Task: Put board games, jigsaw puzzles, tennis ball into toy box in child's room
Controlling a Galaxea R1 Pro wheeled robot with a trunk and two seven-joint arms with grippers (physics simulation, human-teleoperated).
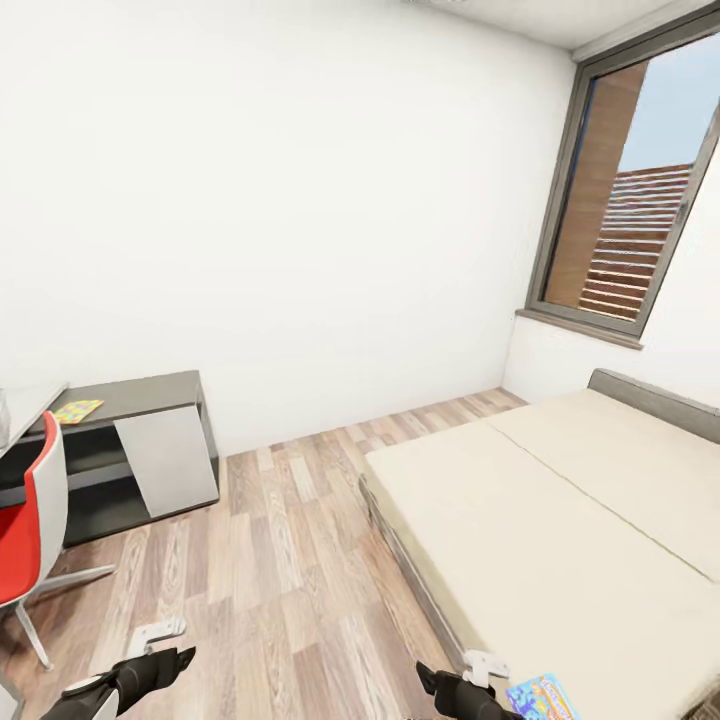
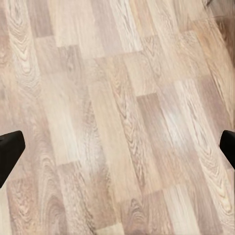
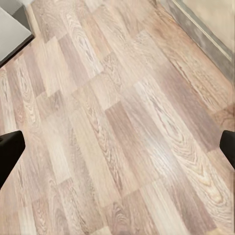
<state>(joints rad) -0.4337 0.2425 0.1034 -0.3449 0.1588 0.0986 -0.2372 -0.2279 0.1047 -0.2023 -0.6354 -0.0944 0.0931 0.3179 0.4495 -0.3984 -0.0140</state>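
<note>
Board game (image 1: 543, 697), lower right, lay uncollected on bed (image 1: 560, 540); colourful flat item (image 1: 77, 410) on desk (image 1: 150, 395), left; left gripper (image 2: 117, 152) and right gripper (image 3: 117, 152) spread, empty; task apparently barely begun.

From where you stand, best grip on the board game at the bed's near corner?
The board game lies flat on the bed, beside the right gripper. Probably come from above with the open jaws spanning its thin left edge, nearest the mattress side. Its lower part is cut off by the frame, so the far edges are unverified.
</note>
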